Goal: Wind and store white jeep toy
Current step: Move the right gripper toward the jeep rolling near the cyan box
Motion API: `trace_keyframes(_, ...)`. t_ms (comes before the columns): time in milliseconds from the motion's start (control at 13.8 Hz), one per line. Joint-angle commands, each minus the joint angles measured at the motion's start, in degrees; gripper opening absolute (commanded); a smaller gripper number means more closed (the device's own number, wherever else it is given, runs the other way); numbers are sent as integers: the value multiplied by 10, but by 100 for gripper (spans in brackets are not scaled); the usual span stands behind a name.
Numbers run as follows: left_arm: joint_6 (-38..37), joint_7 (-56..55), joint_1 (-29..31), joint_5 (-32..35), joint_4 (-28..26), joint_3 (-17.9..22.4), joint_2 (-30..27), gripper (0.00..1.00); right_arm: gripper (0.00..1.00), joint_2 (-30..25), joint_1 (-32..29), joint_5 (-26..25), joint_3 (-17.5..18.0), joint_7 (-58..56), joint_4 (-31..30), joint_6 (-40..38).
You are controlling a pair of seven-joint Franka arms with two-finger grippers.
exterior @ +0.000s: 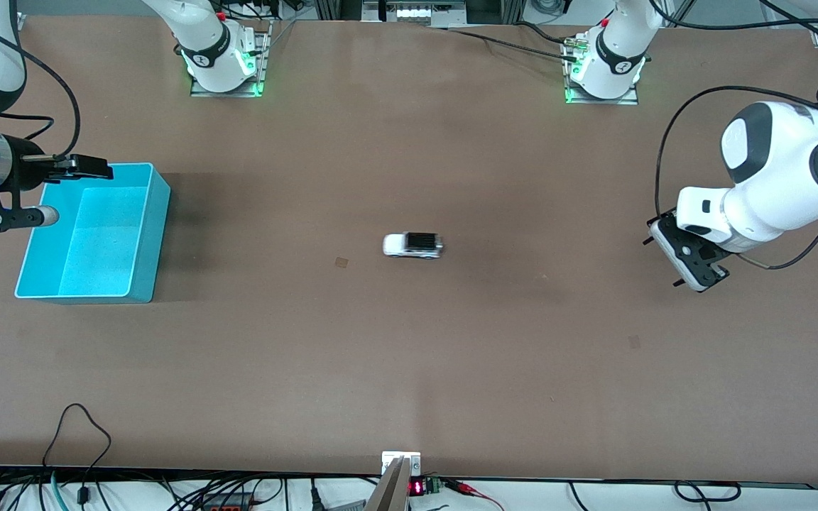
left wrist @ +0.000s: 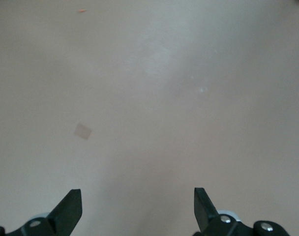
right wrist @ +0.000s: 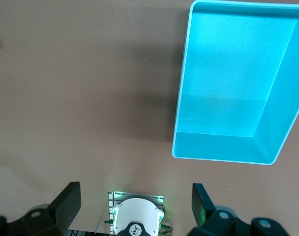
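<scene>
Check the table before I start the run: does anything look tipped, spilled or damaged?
Nothing stands out. The white jeep toy sits upright on its wheels mid-table, and the turquoise bin stands level and empty.

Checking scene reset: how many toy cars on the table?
1. The white jeep toy sits mid-table, apart from the turquoise bin at the right arm's end. Bin looks empty; none seem hidden.

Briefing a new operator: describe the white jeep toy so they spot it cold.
Start at the turquoise bin at the right arm's end of the brown table. From there look toward the table's middle: the white jeep toy sits alone on bare tabletop. It is a small white car with a black roof, far smaller than the bin.
</scene>
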Motion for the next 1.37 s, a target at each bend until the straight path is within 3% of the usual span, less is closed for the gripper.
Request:
trace_keyframes(0,-20,-124,-6,-12,18,10,-3,100,100,0,-4,11,1,7,4,-10)
trace_keyframes(434,-50,-372,-20,-12,48,14,-18,100,100,0,-5,11,1,7,4,-10)
trace_keyframes(723,-124,-470,-53,-13,109,62,-17,100,100,0,-6,11,1,7,4,-10)
trace_keyframes(867,-189,-488,-70,-13,149,87,-17,100,100,0,-5,10,1,7,4,-10)
trace_keyframes(1012,-196,-487,-76,-14,163,115,-18,100,100,0,-5,11,1,7,4,-9)
trace_keyframes(1157,-203,-490,-126,-15,187,168,-16,100,100,0,-5,10,1,7,-4,-2)
trace_keyframes(1301,-215,-501,-128,-14,199,169,-17,100,100,-11,-4,10,1,19,-40,42)
